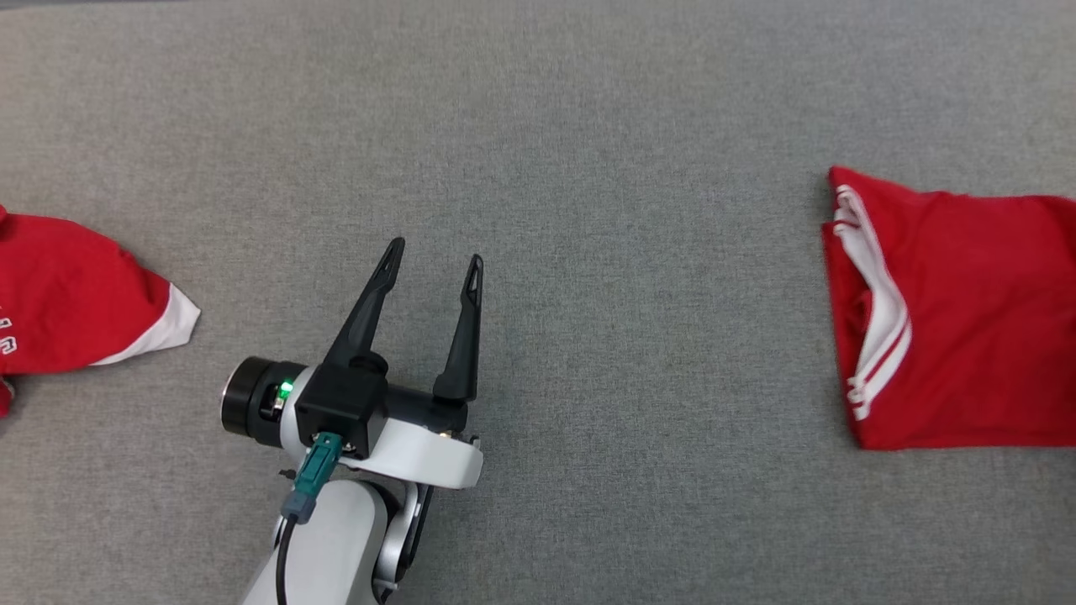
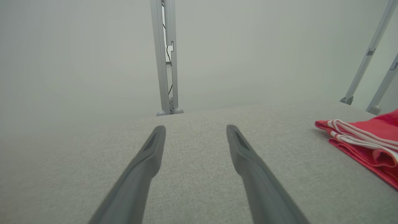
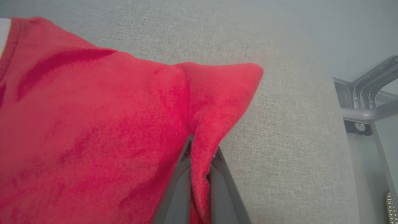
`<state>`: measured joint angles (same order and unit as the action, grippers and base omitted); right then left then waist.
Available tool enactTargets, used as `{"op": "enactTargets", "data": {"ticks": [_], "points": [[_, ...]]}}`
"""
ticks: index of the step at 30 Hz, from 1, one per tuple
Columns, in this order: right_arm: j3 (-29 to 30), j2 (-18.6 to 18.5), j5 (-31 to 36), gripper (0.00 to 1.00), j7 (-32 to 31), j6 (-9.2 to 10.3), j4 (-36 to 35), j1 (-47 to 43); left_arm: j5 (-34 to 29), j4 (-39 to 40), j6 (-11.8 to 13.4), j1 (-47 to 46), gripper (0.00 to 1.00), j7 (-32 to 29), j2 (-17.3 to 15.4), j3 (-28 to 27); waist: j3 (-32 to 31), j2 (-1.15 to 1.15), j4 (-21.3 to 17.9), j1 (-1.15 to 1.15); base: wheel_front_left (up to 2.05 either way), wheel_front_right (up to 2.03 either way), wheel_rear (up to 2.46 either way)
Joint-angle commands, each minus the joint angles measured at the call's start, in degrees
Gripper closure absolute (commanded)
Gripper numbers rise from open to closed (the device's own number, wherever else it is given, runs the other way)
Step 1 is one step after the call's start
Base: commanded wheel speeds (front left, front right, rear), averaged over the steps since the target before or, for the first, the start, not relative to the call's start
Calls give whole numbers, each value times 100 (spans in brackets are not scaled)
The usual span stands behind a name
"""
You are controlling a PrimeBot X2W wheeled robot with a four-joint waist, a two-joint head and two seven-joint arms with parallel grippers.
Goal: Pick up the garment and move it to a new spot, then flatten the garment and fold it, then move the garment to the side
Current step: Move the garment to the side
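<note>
Right end effector gripped a corner of the red garment; left end effector hung open over tabletop.

Garment: red, with white striped trim.
Second garment: red, white cuff band, white lettering.
Table covering: mottled light grey weave.
Left gripper: black fingers.
Forearm: white.
Lamp: green.
Connector: teal.
Frame posts: silver-grey.

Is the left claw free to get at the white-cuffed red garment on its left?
Probably yes: the left claw is open, and only bare grey table lies between it and the white-cuffed red garment.
</note>
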<state>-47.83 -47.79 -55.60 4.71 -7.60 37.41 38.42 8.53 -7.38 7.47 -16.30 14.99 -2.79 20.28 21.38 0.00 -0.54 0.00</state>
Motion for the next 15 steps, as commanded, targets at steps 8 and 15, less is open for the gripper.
{"op": "enactTargets", "data": {"ticks": [8,15], "points": [[124,-858,211,100,277,16,700,593,71,85,119,-588,0,18,-23,204,905,0,127,0,0,0,0],[141,-878,642,100,279,16,1444,908,61,67,151,-724,0,17,-23,254,1112,0,211,0,0,0,0]]}}
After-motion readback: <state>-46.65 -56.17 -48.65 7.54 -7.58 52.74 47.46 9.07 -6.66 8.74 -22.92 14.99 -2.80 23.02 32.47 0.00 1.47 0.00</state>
